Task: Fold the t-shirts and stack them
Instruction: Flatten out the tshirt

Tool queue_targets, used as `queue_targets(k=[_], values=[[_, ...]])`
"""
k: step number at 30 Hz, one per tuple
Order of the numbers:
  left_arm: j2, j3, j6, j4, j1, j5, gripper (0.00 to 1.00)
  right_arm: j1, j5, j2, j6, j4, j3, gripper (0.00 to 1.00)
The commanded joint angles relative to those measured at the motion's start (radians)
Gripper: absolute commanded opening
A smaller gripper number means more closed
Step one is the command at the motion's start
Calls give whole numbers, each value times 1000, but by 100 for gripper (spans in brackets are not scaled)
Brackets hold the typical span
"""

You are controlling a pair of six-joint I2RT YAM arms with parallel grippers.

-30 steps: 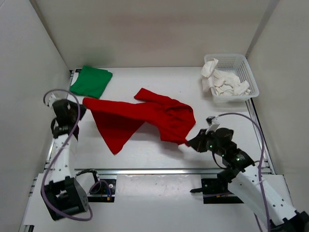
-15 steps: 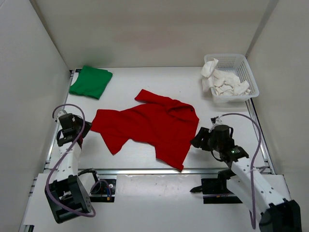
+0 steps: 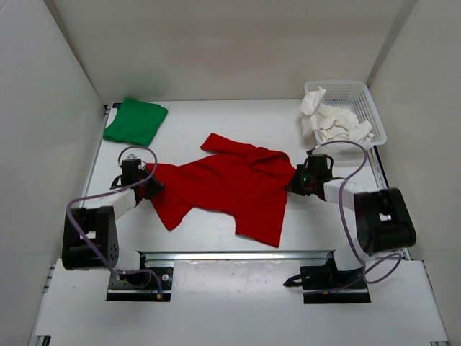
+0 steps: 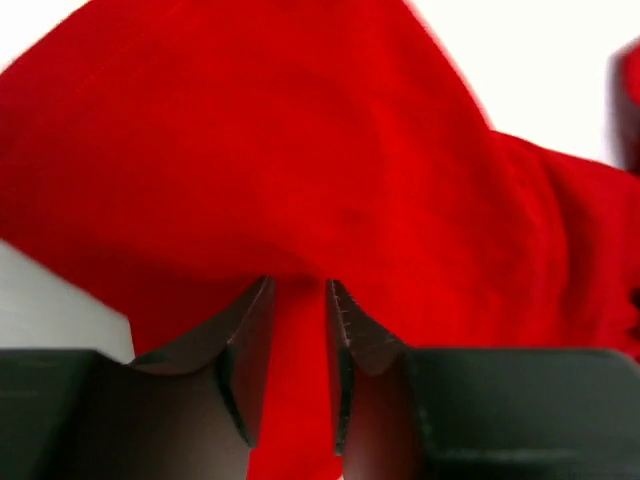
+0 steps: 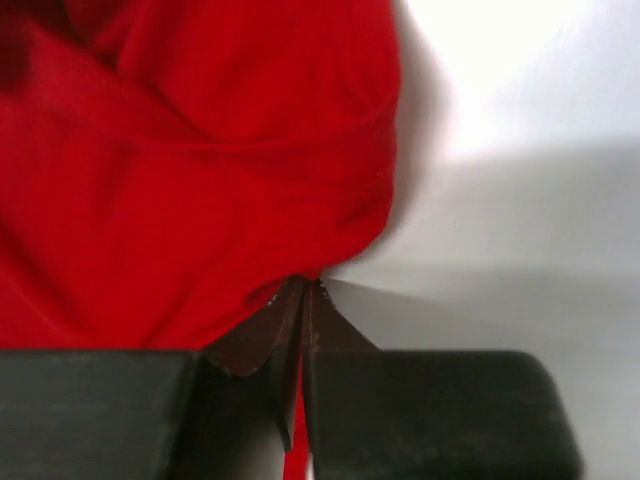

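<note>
Left gripper (image 4: pixel 297 292): jaws drawn in to a narrow gap, with a fold of the bright red short-sleeved cloth t-shirt (image 4: pixel 300 170) filling that gap and touching both inner faces; recorded as grasping the shirt. In the overhead view this gripper (image 3: pixel 149 189) lay low at the shirt's left edge.

Right gripper (image 5: pixel 303 286): jaws clenched, with only a thin sliver of red cloth pinched between the tips, at the outer edge of the same shirt. From above, this gripper (image 3: pixel 296 180) sat at the shirt's right edge, near the collar end.

The red t-shirt (image 3: pixel 223 191) lay spread and rumpled across the middle of the white desk (image 3: pixel 216 126) between the two grippers, with one sleeve pointing to the far side and the other sleeve reaching towards the near edge.

The bright green cloth t-shirt (image 3: pixel 135 121) lay folded at the far left corner of the desk, well apart from the red one.

The white cloth t-shirt (image 3: pixel 335 124) lay crumpled inside the white plastic mesh basket (image 3: pixel 360 85) at the far right corner.
</note>
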Motion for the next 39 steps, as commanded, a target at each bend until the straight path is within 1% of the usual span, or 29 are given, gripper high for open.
queue_targets(k=[1, 3, 5, 7, 8, 9, 10, 11, 12, 13, 14, 15, 16, 17, 18, 19, 20, 22, 23, 24, 25, 26, 28, 29, 30, 32, 34, 37, 39], values=[[91, 23, -51, 101, 30, 42, 35, -65, -15, 144, 10, 122, 100, 0], [176, 58, -77, 124, 55, 83, 33, -101, -26, 207, 10, 119, 213, 0], [258, 157, -97, 117, 76, 108, 25, -121, -8, 275, 2, 83, 321, 0], [316, 223, -109, 123, 84, 119, 24, -131, -14, 312, -15, 69, 408, 2], [321, 272, -105, 115, 67, 105, 25, -136, -31, 324, -24, 57, 457, 13], [323, 300, -89, 94, 58, 87, 26, -138, -49, 329, -27, 40, 494, 20], [314, 346, -79, 85, 53, 76, 27, -135, -49, 327, -30, 38, 504, 33], [310, 374, -45, 48, 40, 51, 29, -127, -46, 297, -21, 38, 499, 55], [292, 383, -33, 40, 27, 38, 30, -112, -43, 282, -15, 53, 483, 66], [256, 379, -37, 25, 17, 40, 32, -98, -34, 231, -6, 69, 450, 90], [202, 359, -31, 26, 9, 48, 37, -80, -13, 172, -2, 78, 427, 99], [171, 304, -40, 38, -20, 63, 43, -40, 10, 109, -9, 96, 371, 99], [90, 266, -72, 73, -76, 89, 45, 20, 47, 82, -16, 109, 340, 99], [14, 179, -89, 130, -107, 111, 56, 52, 67, 30, -13, 110, 323, 99], [-52, 102, -133, 214, -191, 116, 98, 130, 111, -14, -12, 125, 288, 99], [-82, 60, -181, 248, -282, 102, 99, 222, 177, -33, 4, 144, 251, 99], [-99, 57, -201, 273, -334, 84, 98, 311, 199, -63, 33, 149, 225, 100], [-121, 35, -270, 317, -506, 41, 98, 434, 382, -97, 89, 191, 197, 99], [-122, 26, -322, 362, -543, 45, 99, 518, 441, -108, 118, 198, 194, 99], [-121, -6, -356, 393, -548, 54, 98, 555, 590, -126, 122, 205, 191, 99], [-131, -32, -423, 479, -533, 100, 99, 618, 695, -131, 132, 201, 191, 99], [-125, -48, -466, 549, -517, 123, 99, 661, 760, -139, 163, 195, 194, 99], [-128, -51, -480, 549, -513, 116, 99, 713, 840, -169, 171, 245, 167, 99], [-128, -52, -479, 552, -522, 108, 99, 738, 859, -171, 150, 317, 141, 99], [-133, -52, -471, 552, -543, 91, 99, 743, 904, -165, 159, 336, 139, 99], [-134, -60, -462, 557, -595, 59, 99, 699, 902, -131, 239, 285, 166, 99], [-136, -43, -441, 522, -596, 31, 99, 686, 893, -104, 306, 270, 172, 99], [-162, -80, -434, 563, -585, 44, 99, 698, 911, -114, 324, 348, 139, 99], [-228, -107, -444, 595, -606, -80, 99, 651, 875, -102, 367, 324, 151, 99]])
